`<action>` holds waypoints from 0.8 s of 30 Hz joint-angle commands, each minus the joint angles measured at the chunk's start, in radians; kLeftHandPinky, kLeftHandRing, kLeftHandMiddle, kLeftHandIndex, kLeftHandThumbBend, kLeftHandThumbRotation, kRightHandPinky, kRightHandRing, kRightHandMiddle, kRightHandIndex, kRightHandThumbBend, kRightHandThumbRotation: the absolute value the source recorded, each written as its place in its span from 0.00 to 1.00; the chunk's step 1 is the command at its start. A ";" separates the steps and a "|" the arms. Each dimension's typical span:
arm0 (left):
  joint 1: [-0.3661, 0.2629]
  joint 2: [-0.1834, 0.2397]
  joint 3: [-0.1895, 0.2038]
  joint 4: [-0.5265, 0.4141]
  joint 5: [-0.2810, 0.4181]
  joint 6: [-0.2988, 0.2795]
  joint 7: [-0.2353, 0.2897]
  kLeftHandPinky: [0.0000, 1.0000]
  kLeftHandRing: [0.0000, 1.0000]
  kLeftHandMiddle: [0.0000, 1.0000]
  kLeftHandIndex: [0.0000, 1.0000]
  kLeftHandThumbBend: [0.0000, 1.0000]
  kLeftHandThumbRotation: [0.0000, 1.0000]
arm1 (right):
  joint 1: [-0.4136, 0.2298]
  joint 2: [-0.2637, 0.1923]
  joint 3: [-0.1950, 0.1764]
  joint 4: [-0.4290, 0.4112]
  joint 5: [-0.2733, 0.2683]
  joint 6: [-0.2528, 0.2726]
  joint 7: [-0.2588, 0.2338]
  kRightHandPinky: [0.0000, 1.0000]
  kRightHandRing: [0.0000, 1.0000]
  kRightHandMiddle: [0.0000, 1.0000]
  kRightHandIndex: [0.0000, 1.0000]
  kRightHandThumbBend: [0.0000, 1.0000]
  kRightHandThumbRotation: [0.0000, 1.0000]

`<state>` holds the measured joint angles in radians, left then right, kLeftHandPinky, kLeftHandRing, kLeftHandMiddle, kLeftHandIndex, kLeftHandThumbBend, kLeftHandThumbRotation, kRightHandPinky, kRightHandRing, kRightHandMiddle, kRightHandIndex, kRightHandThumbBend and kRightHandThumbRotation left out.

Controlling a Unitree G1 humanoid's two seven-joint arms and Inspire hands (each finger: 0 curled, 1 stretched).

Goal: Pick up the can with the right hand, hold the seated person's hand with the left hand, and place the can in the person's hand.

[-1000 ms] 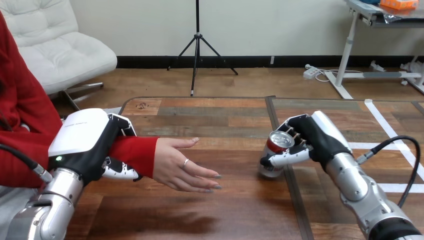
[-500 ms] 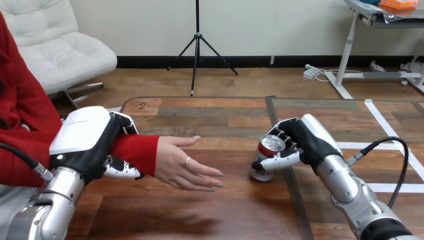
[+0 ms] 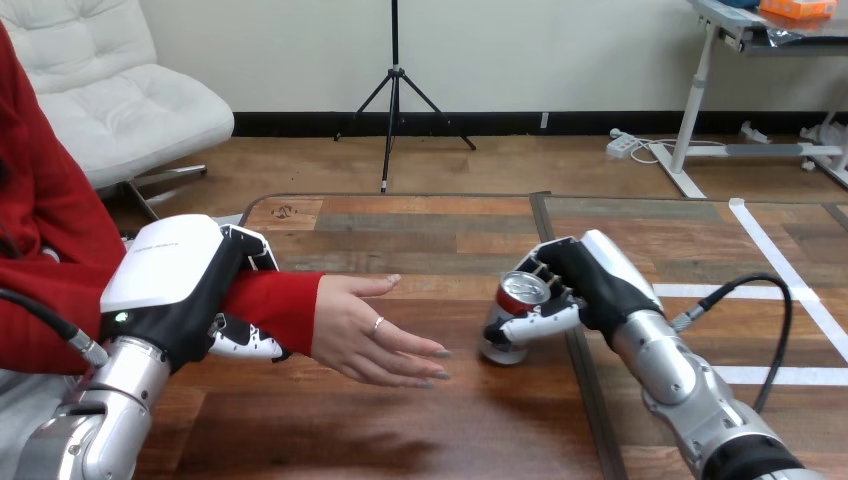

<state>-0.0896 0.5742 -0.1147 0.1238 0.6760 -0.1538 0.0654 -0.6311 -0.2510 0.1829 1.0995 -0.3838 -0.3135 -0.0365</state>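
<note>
Grip notes, near left first: my left hand point(image 3: 175, 285) sits over the person's red-sleeved wrist point(image 3: 275, 305), thumb curled beneath, clasping it. Just past it the person's hand point(image 3: 365, 330) lies palm turned away from me, fingers pointing toward the can point(image 3: 508, 322). My right hand point(image 3: 590, 285) wraps the can from its right side, thumb across the front. Can's long axis is near upright, top tipped toward my palm, base low at the table point(image 3: 420, 230); I cannot tell whether it touches.
</note>
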 commanded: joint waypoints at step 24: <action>-0.079 -0.013 0.050 -0.135 -0.020 -0.015 0.038 0.30 0.36 0.40 0.41 0.85 0.00 | -0.229 0.089 0.009 -0.091 0.008 -0.027 0.024 0.38 0.40 0.44 0.45 0.78 0.00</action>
<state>-0.0772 0.5717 -0.1148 0.1226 0.6764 -0.1537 0.0652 -0.6697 -0.1848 0.1886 1.0993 -0.3888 -0.3044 -0.0129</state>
